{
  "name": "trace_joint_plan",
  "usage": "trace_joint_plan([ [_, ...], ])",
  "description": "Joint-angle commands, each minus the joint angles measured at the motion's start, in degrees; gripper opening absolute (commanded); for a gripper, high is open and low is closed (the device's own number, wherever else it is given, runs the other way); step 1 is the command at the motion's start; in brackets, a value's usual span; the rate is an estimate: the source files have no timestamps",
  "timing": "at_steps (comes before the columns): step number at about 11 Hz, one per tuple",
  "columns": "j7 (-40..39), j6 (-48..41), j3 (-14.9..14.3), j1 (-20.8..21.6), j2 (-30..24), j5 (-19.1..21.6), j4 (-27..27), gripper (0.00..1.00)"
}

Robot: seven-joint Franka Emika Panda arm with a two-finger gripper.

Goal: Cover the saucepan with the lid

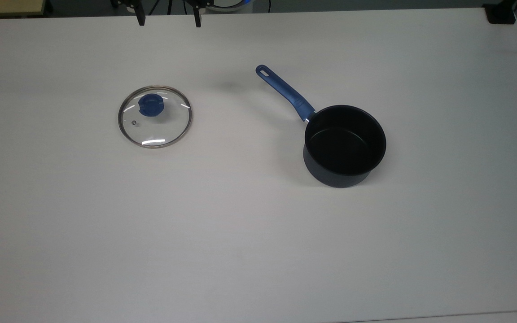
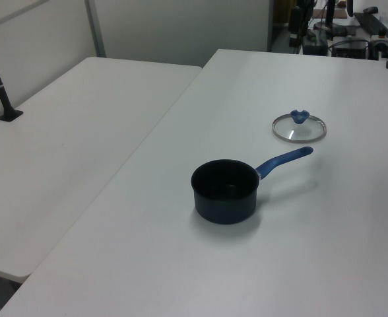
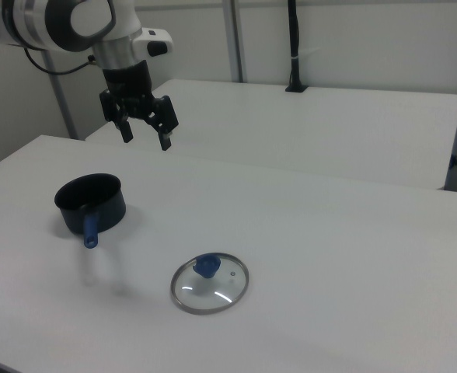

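while it hangs in the air above the counter [image 3: 353, 233], the gripper [image 3: 144, 134] has its two fingers spread wide, grasping nothing and touching nothing. arm: white, entering from the right view's upper left, wrist pointing the fingers downward. lid [image 1: 155, 116]: flat on the counter, blue knob up, well apart from the saucepan [image 1: 344, 146]. saucepan: upright and uncovered, blue handle angled toward the top view's upper left.

White rounded arm [image 3: 65, 19] with grey joint bands and black cable; black wrist; black gripper [image 3: 145, 138] with two slim black fingers [image 3: 165, 137]. Small white box beside wrist.
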Motion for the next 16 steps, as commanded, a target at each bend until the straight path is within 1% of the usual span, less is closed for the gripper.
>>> trace_joint_plan([
  [1,-17.31,0.06,0.19,0.31,-0.75,-1.79,-2.60,1.00],
  [2,-15.44,-2.73,0.37,0.31,-1.01,-4.68,-3.21,1.00],
  [3,-11.16,-3.11,0.19,-0.03,-0.75,-6.19,-4.35,1.00],
  [4,-5.98,-1.20,-0.15,-2.56,-0.58,-6.20,-7.41,1.00],
  [6,1.15,8.26,-0.16,-6.44,-0.31,-6.11,-16.71,1.00],
  [7,4.15,13.53,-0.16,-8.11,0.39,-5.77,-19.54,1.00],
  [8,4.26,16.46,-0.16,-8.47,1.96,-5.41,-20.44,1.00],
  [11,2.78,21.92,-0.16,-8.48,7.85,-6.02,-20.36,1.00],
  [14,2.51,26.22,0.54,-7.86,11.19,-6.46,-20.01,1.00],
  [15,2.51,26.85,0.98,-7.69,12.60,-6.81,-20.01,1.00],
  [16,2.51,26.94,1.16,-7.77,13.48,-8.56,-20.01,1.00],
])
